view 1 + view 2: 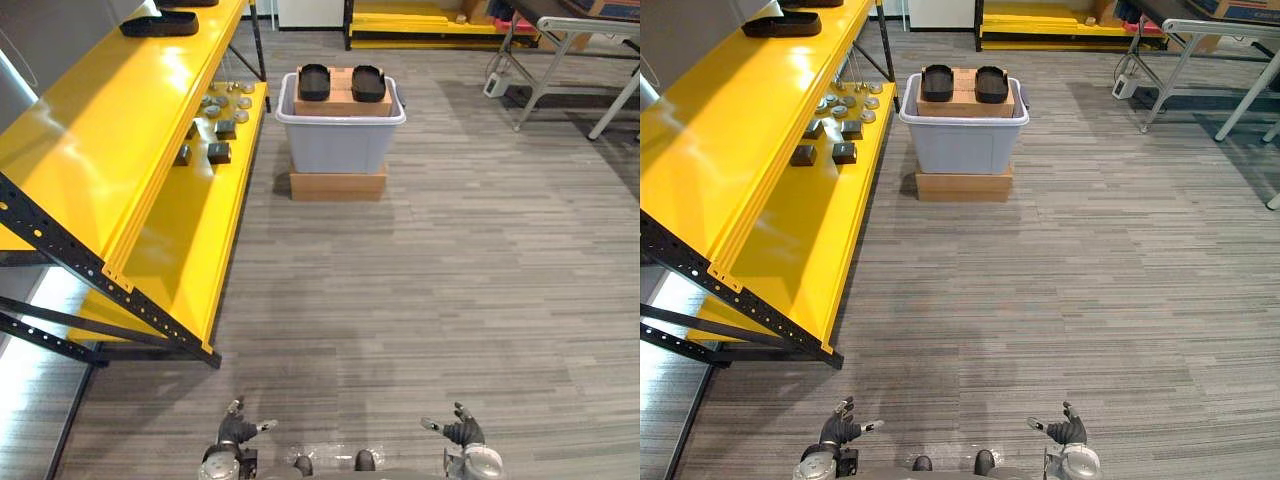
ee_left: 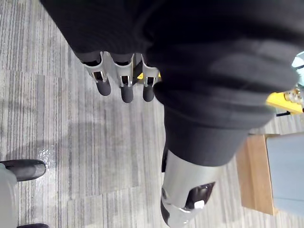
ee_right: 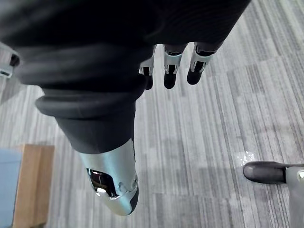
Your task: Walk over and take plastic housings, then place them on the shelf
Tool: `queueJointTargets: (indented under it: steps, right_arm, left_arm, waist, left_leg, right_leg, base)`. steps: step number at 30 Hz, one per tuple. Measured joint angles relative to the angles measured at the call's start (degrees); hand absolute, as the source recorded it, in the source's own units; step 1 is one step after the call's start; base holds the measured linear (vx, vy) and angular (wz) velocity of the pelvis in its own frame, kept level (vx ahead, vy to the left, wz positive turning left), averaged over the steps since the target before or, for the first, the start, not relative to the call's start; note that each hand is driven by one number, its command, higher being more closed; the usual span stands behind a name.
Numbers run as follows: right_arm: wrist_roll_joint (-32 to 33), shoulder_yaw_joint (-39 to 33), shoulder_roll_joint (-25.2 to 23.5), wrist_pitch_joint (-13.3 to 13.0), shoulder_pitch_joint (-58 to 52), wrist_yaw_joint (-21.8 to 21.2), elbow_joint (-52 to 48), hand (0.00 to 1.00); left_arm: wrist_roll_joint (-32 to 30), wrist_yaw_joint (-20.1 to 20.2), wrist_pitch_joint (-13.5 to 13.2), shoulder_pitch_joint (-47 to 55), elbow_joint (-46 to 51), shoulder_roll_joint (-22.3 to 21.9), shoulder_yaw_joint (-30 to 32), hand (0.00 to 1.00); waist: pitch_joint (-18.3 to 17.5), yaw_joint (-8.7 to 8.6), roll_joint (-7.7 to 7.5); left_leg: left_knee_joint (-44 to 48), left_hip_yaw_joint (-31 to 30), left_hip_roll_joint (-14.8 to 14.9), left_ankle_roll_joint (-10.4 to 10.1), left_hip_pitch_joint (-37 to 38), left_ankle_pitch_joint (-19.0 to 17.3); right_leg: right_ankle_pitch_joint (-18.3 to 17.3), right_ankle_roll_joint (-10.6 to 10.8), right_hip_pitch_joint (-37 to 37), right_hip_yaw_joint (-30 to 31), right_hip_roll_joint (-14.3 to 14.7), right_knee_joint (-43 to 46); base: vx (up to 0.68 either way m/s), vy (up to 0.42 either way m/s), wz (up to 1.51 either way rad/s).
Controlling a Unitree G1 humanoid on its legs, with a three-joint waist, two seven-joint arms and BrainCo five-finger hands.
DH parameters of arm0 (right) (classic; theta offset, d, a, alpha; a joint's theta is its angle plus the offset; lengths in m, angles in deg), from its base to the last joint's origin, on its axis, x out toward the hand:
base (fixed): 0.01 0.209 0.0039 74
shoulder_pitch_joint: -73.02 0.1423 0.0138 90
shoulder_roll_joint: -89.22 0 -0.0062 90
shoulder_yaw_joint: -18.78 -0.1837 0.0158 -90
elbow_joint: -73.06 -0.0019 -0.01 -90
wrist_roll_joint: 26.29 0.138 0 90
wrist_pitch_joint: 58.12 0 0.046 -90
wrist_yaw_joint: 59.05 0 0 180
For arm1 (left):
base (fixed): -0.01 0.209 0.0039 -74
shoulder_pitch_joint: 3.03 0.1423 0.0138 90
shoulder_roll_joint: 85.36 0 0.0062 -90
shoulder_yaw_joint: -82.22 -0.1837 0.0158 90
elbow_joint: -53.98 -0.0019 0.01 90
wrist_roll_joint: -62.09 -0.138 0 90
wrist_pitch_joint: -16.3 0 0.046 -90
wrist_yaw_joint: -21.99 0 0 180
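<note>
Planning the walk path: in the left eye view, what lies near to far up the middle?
Open left robot hand and right robot hand → floor → flat cardboard box → grey bin on it → two black plastic housings atop the bin's load → far yellow rack.

bin (image 1: 340,145) — 1 | housings (image 1: 314,82) (image 1: 368,83) atop it — 2 | cardboard base (image 1: 338,185) — 1
</note>
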Motion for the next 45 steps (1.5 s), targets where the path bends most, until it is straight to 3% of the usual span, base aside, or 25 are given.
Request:
queueJointTargets:
  steps: [13,20,25,29,31,33,34,36,38,39,40,41,42,43,44,45]
  right_arm:
    - [1.35,-3.47,2.26,0.03,0.38,0.0,-2.24,0.0]
    - [3.47,-4.01,2.61,0.2,0.73,0.0,-2.23,0.0]
    - [4.55,-6.22,2.96,0.35,2.27,0.13,-2.22,0.0]
    - [4.63,-6.24,3.35,0.39,3.73,0.35,-2.24,0.0]
    - [4.71,-6.2,2.73,0.52,3.72,0.48,-2.9,0.0]
    - [5.75,-5.69,1.41,0.74,2.93,0.61,-4.6,0.0]
    - [5.76,-4.97,1.43,0.78,3.15,0.62,-4.59,0.0]
    - [5.76,-4.79,1.59,0.78,4.55,0.66,-4.56,0.0]
    - [5.77,-4.41,2.62,0.73,6.01,1.04,-4.56,0.0]
    - [5.78,-4.11,3.12,0.7,6.55,1.1,-4.56,0.0]
    - [5.8,-3.24,3.33,0.67,6.87,1.17,-4.61,0.0]
    - [5.78,-3.1,3.43,0.67,6.76,1.19,-4.63,0.0]
    - [5.78,-3.11,3.89,0.68,6.55,1.2,-4.56,0.0]
    - [5.75,-3.11,3.99,0.61,7.54,1.18,-4.96,0.0]
    - [5.74,-3.09,3.85,0.61,7.76,1.13,-5.05,0.0]
    - [5.74,-3.08,3.73,0.58,7.78,1.12,-5.05,0.0]
  left_arm:
    - [0.19,0.0,-0.36,1.3,3.68,0.32,4.58,0.0]
    - [1.31,-0.06,-0.35,2.46,4.89,0.28,8.31,0.0]
    - [3.06,-0.17,-0.35,5.34,8.11,0.33,8.91,0.0]
    - [4.04,-0.17,-0.35,5.77,11.22,0.31,8.88,0.0]
    - [4.35,-0.12,-0.4,5.55,12.76,0.19,8.67,0.0]
    - [4.41,-0.17,-0.32,5.58,13.27,0.19,8.46,0.0]
    - [4.55,-0.22,-0.29,5.71,13.26,0.3,8.31,0.0]
    - [4.81,-0.41,-0.27,5.12,13.25,0.32,8.29,0.0]
    - [5.05,-1.17,-0.28,3.1,13.23,0.06,8.09,0.0]
    - [5.05,-1.29,-0.33,2.02,13.22,-0.11,7.86,0.0]
    - [5.0,-1.43,-0.38,1.08,13.19,0.23,7.69,0.0]
    - [4.87,-1.56,-0.36,1.05,13.07,0.46,7.7,0.0]
    - [4.75,-1.59,-0.38,0.57,12.59,-0.06,7.42,0.0]
    - [4.2,-1.38,-0.3,-0.49,12.18,-0.23,6.76,0.0]
    - [3.93,-1.38,-0.46,-1.04,12.21,-0.25,6.58,0.0]
    - [3.86,-1.39,-0.44,-1.03,12.07,-0.28,6.62,0.0]
  waist:
    - [0.44,-0.03,0.7]
    - [0.66,0.0,1.21]
    - [0.84,0.13,1.54]
    - [1.33,0.35,1.9]
    - [1.89,0.33,1.91]
    - [3.44,0.11,1.68]
    - [3.8,0.22,1.58]
    - [4.4,-0.05,1.53]
    - [5.8,-0.26,2.8]
    - [6.4,-0.45,2.99]
    - [6.87,-0.88,2.02]
    - [6.78,-1.7,0.43]
    - [7.13,-1.85,1.47]
    - [7.28,-2.03,2.94]
    - [7.27,-2.76,2.94]
    - [7.32,-3.0,3.04]
  left_leg:
    - [1.26,-0.25,-0.5,0.48,0.04,-0.71]
    - [2.32,0.34,-0.56,1.61,-1.77,-2.47]
    - [7.61,2.18,-0.34,1.98,-5.87,-5.79]
    - [13.78,3.75,-0.61,3.36,-8.11,-10.08]
    - [16.31,3.78,-1.26,4.47,-7.52,-12.65]
    - [16.57,3.27,-1.76,5.18,-3.42,-15.38]
    - [16.06,3.13,-1.57,5.08,-1.49,-16.5]
    - [14.46,2.65,-0.28,4.21,0.68,-17.1]
    - [12.71,1.58,2.68,2.56,3.08,-17.96]
    - [11.88,0.82,3.92,1.27,4.34,-18.15]
    - [11.25,-0.27,4.15,-0.6,5.94,-18.11]
    - [11.25,-2.05,4.3,-1.97,8.34,-18.84]
    - [11.59,-2.92,5.68,-2.42,9.25,-19.1]
    - [14.85,-4.41,7.63,-4.99,7.78,-17.56]
    - [20.04,-5.56,7.76,-5.54,6.29,-13.88]
    - [24.0,-6.19,7.83,-4.64,5.13,-11.22]
  right_leg:
    - [-0.84,1.15,-0.06,0.29,-0.68,1.34]
    - [-1.11,1.11,-2.69,1.18,-0.66,2.36]
    - [-1.76,2.07,-5.88,3.46,-0.31,3.9]
    - [-8.07,3.31,-10.98,4.84,-0.66,16.43]
    - [-11.27,4.14,-16.49,4.86,-1.19,30.82]
    - [-14.05,3.85,-23.25,0.62,-3.27,45.14]
    - [-14.46,3.68,-25.84,-2.11,-4.02,43.81]
    - [-14.01,3.37,-29.12,-3.99,-3.2,38.77]
    - [-10.65,2.55,-32.29,-5.7,-0.88,32.05]
    - [-7.0,2.29,-33.62,-5.55,0.24,27.59]
    - [-1.34,1.6,-34.28,-5.16,0.3,20.91]
    - [7.57,-0.25,-34.25,-4.49,-0.23,18.57]
    - [8.55,-2.42,-34.48,-5.34,0.49,20.92]
    - [4.65,-4.3,-35.79,-7.13,1.22,26.58]
    - [0.55,-5.33,-35.25,-8.25,1.44,29.58]
    - [-0.99,-5.79,-33.79,-8.76,1.92,29.67]
  base:
    - [0.0,-0.003,0.0]
    - [-0.09,0.007,-0.09]
    - [-0.01,0.042,-0.24]
    - [0.09,0.063,-0.16]
    - [0.13,0.081,0.01]
    - [0.29,0.076,0.09]
    - [0.39,0.06,0.06]
    - [0.46,-0.015,0.16]
    - [0.51,-0.076,0.27]
    - [0.45,-0.115,0.39]
    - [0.62,-0.192,0.55]
    - [0.65,-0.221,0.47]
    - [0.64,-0.234,0.33]
    - [0.76,-0.316,0.22]
    - [0.62,-0.265,0.25]
    - [0.66,-0.303,0.2]
